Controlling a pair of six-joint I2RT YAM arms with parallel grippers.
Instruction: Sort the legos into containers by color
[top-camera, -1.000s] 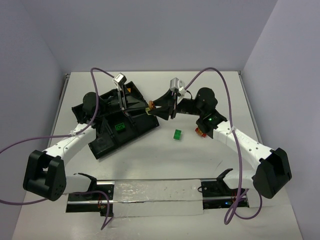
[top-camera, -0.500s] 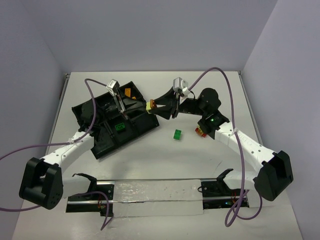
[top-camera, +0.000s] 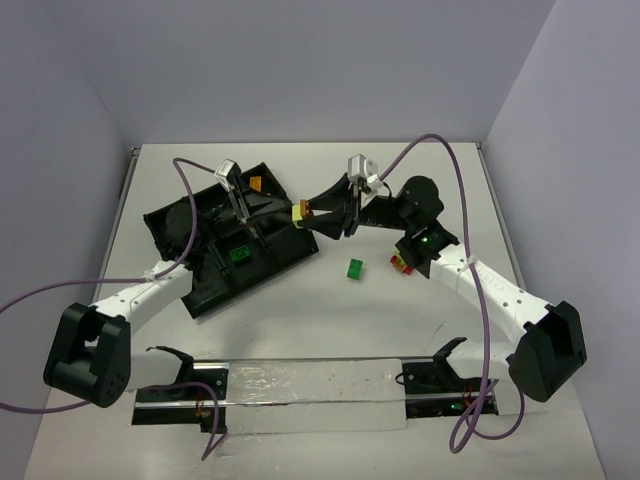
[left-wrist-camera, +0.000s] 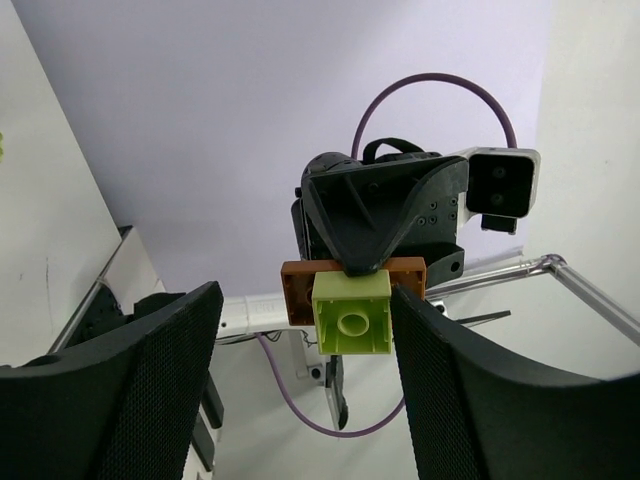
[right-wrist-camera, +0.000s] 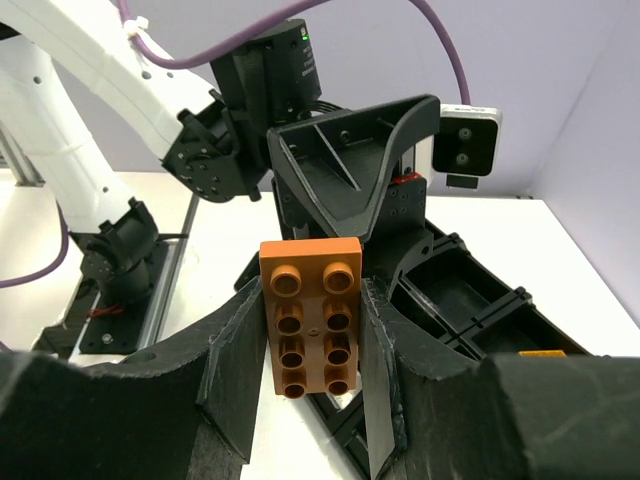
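My right gripper (right-wrist-camera: 312, 300) is shut on an orange-brown lego plate (right-wrist-camera: 310, 315), held in the air beside the tray's right corner (top-camera: 300, 211). A yellow-green lego (left-wrist-camera: 350, 315) is stuck to the plate's other face. My left gripper (left-wrist-camera: 305, 300) faces it from the tray side, open, one finger on each side of the yellow-green lego. Its right finger (left-wrist-camera: 440, 360) is close to the brick and the left one stands well apart. The black tray of containers (top-camera: 215, 285) lies at the left, with a green lego (top-camera: 239, 254) and an orange lego (top-camera: 257, 184) in separate compartments.
A green lego (top-camera: 354, 269) lies loose on the white table right of the tray. A small red and orange cluster (top-camera: 403, 264) lies beside the right arm. A rail with clamps (top-camera: 300, 385) runs along the near edge.
The left gripper has shifted slightly back toward the tray and its jaws stand wider. The right gripper has kept hold of the orange plate, nearly still.
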